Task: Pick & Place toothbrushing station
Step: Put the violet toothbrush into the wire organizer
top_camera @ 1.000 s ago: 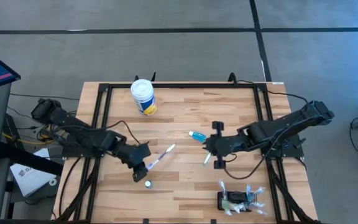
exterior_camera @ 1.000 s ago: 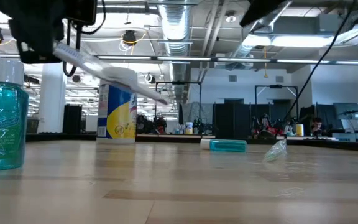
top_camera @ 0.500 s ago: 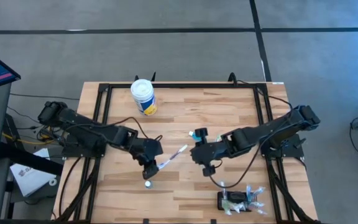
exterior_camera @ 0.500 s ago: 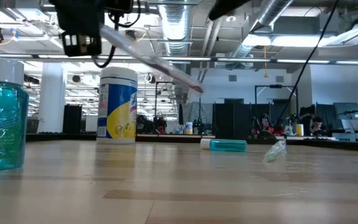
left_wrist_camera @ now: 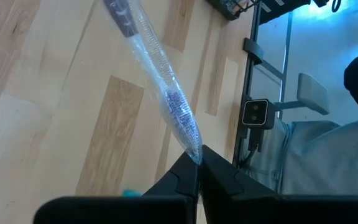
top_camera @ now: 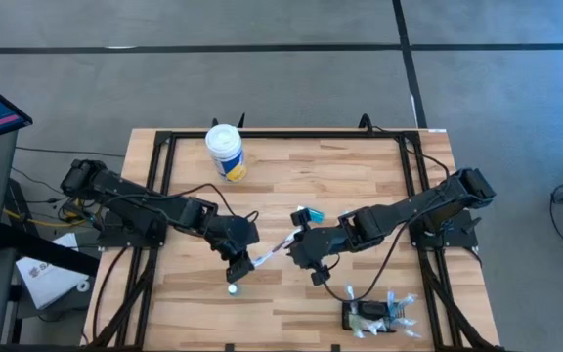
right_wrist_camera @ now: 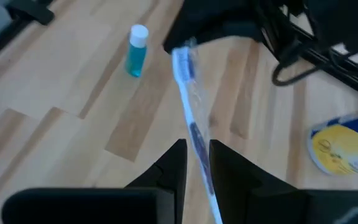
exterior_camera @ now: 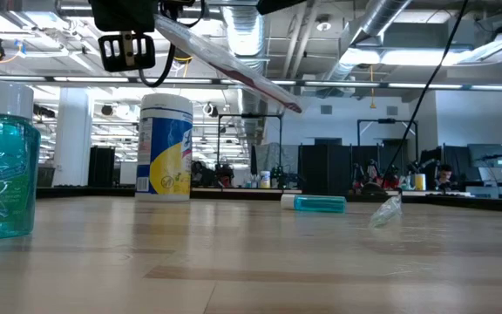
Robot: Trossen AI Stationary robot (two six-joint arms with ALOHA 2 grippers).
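A toothbrush [top_camera: 274, 246] in a clear wrapper hangs in the air over the middle of the table. My left gripper [top_camera: 245, 264] is shut on its head end. My right gripper [top_camera: 296, 244] faces it from the table's right, slightly open. The brush's handle end [right_wrist_camera: 202, 168] runs back between its two fingers. The toothbrushing station [top_camera: 348, 315], a small black holder with several wrapped items in it, lies flat at the table's near right, away from both grippers. My left gripper pinches the wrapper's tip beside the brush head [left_wrist_camera: 193, 149] between its two fingertips, coming from the table's left and slanting down. The brush sticks straight out beyond the fingers, lifted clear of the table. My right gripper has the handle between its fingers; I cannot tell whether they touch it.
A white-lidded yellow-and-blue tub [top_camera: 226, 152] stands at the far left. A small teal bottle [top_camera: 232, 289] stands just near-side of my left gripper. A blue tube [exterior_camera: 319, 203] and a small clear-wrapped thing [exterior_camera: 389, 209] lie by the right arm. Black frame rails run along the table's sides.
My left gripper has carried the toothbrush toward the table's right and a little up. My right gripper has gone toward the table's left, rolling as it went. The brush's handle end now lies between its fingers.
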